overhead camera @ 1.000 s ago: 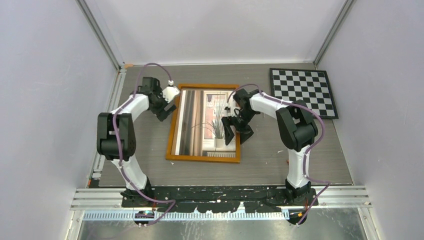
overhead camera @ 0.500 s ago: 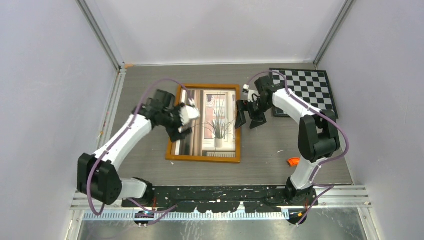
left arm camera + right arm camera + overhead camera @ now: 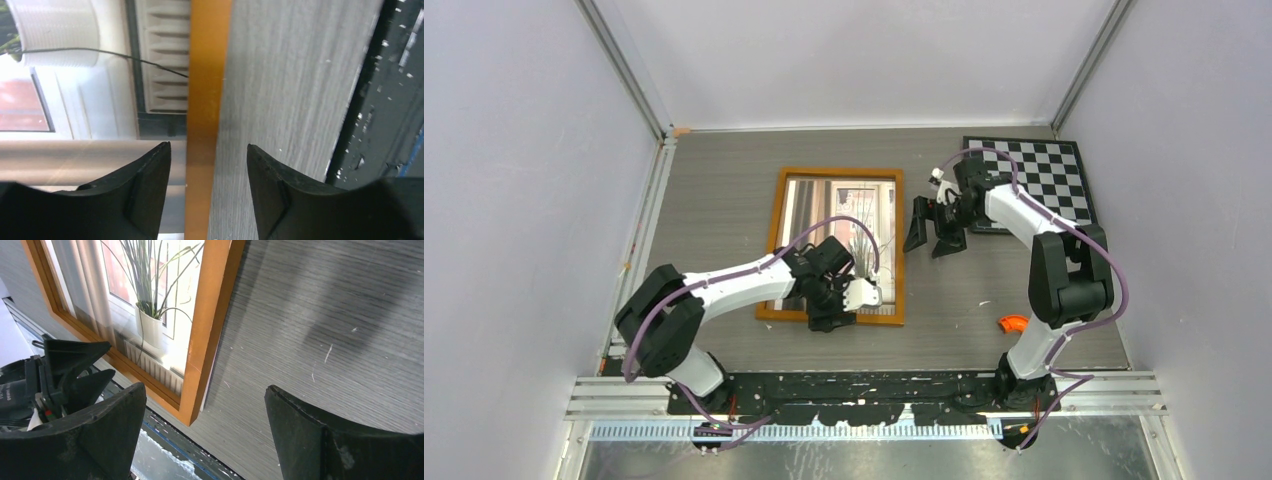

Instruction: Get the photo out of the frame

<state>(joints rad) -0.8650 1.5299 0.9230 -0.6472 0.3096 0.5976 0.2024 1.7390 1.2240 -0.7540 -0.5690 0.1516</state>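
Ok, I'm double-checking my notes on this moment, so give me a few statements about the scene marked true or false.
The frame lies face up with the photo inside it. True.
The left fingers straddle the frame's near border. True.
The right fingers grip the frame's right border. False: they hang open over the table beside it.
The checkerboard sits at the near left corner. False: it is at the far right.
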